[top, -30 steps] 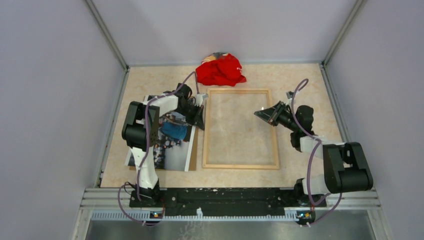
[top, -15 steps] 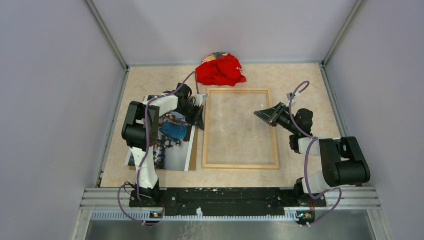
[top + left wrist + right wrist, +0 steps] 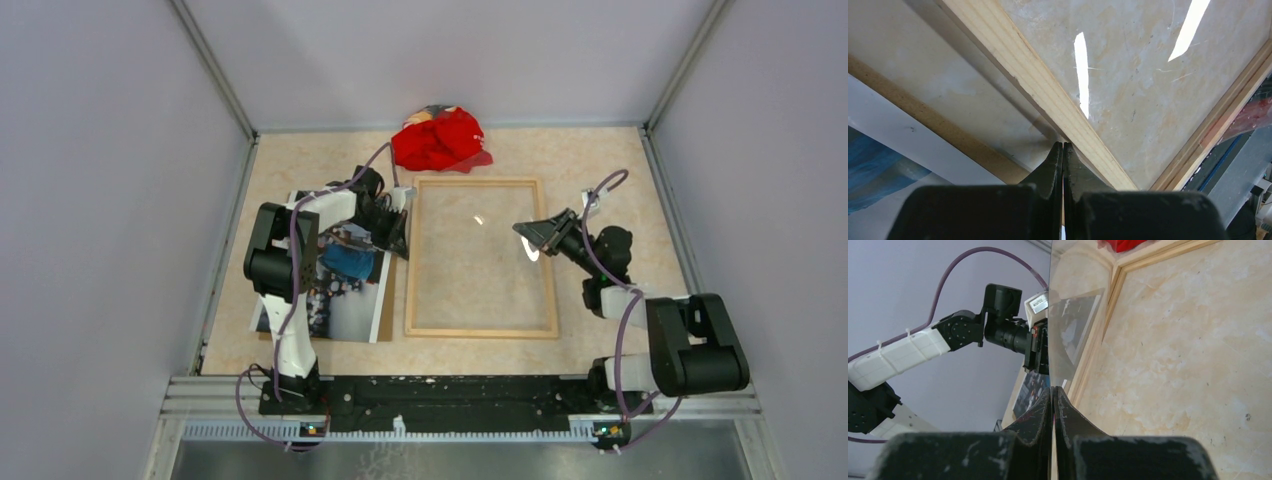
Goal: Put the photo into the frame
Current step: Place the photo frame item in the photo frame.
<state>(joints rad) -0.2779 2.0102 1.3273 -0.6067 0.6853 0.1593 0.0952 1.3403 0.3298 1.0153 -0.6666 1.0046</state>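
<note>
The light-wood frame (image 3: 480, 331) lies flat mid-table. A clear pane (image 3: 1068, 335) stands over its opening, seen edge-on in the right wrist view. My right gripper (image 3: 527, 232) (image 3: 1053, 389) is shut on that pane's right edge, above the right part of the frame's opening. The photo (image 3: 345, 290) (image 3: 1030, 392) lies face up, left of the frame, on a brown backing board (image 3: 933, 125). Shut, my left gripper (image 3: 402, 243) (image 3: 1063, 146) has its tips against the outside of the frame's left rail (image 3: 1048, 85). Whether it pinches anything I cannot tell.
A crumpled red cloth (image 3: 440, 140) lies just beyond the frame's far rail. Grey walls close in the table on the left, far and right sides. A metal rail with both arm bases runs along the near edge.
The right arm has turned a little with the pane, and bright glare patches now show on the pane. The left arm, photo and frame have not moved.
</note>
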